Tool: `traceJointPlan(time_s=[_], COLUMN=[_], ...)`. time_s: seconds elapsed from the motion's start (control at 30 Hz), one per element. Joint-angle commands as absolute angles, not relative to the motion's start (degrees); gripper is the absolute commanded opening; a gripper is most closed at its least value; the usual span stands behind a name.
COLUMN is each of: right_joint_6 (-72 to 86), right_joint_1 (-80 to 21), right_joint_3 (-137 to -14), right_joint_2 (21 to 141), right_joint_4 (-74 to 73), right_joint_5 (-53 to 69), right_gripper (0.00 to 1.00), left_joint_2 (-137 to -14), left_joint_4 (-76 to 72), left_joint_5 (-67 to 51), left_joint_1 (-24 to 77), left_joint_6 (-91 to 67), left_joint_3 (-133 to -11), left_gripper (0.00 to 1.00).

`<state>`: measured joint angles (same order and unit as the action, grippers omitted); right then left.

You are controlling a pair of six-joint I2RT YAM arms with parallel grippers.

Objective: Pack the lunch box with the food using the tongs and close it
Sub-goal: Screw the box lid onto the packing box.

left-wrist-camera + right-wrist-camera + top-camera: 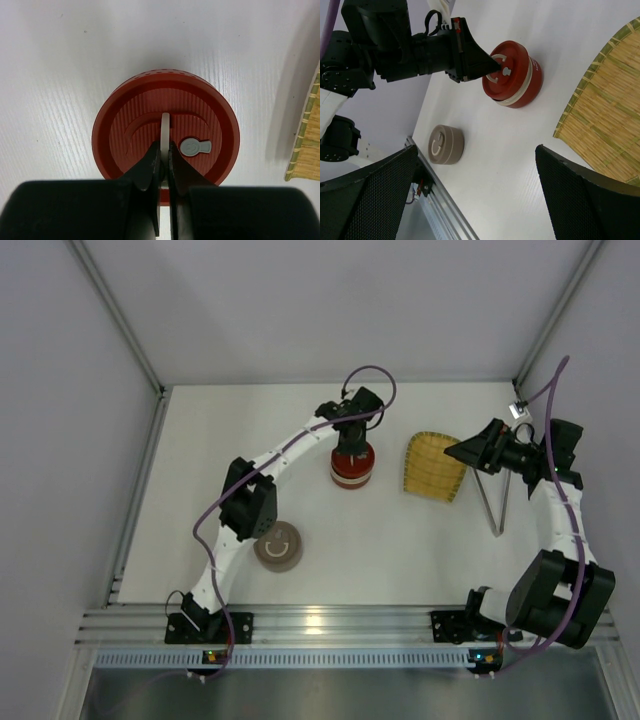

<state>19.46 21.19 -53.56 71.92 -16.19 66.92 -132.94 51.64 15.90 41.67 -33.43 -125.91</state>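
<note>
Red lunch box (352, 466) sits mid-table, lid on; left gripper (164, 156) is pinched closed on its white lid handle (165, 127). Right gripper (475, 195) hangs fully spread, holding nothing. Tongs (497, 502) lie beside the woven mat (434, 466).

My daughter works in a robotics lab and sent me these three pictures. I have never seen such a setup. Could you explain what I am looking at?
Two robot arms are bolted at the near edge of a white table. The overhead picture looks down on both; the other two come from cameras on each wrist.

On the table stand a round red lunch tin with a pale handle, a smaller brown round tin, a yellow woven mat and slim metal tongs.

The left gripper is closed on the red tin's pale handle. The right gripper is wide open and holds nothing, above the right part of the mat. I cannot make out any food.
</note>
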Motion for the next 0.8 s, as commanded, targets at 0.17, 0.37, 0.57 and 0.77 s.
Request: traceJointPlan(time_s=[0.17, 0.37, 0.57, 0.77], right_joint_6=[17.31, 17.93, 18.37, 18.02], right_joint_1=[22.06, 22.06, 22.06, 22.06], right_joint_3=[-53.44, -53.35, -53.26, -53.35], right_joint_2=[72.25, 72.16, 71.37, 70.58], right_joint_4=[-16.35, -15.91, -15.73, -16.26], right_joint_5=[67.24, 67.24, 67.41, 67.32], right_gripper=[0.99, 0.99, 0.99, 0.99], left_joint_2=[-132.02, -126.66, -121.91, -118.22], left_joint_4=[52.91, 52.3, 50.89, 49.57], left_joint_5=[15.47, 15.12, 15.12, 14.85], left_joint_1=[42.1, 43.42, 45.09, 46.93], left_joint_6=[-33.93, -34.01, -34.54, -35.51], left_joint_3=[-122.71, -114.71, -108.28, -103.11], left_gripper=[0.0, 0.0, 0.0, 0.0])
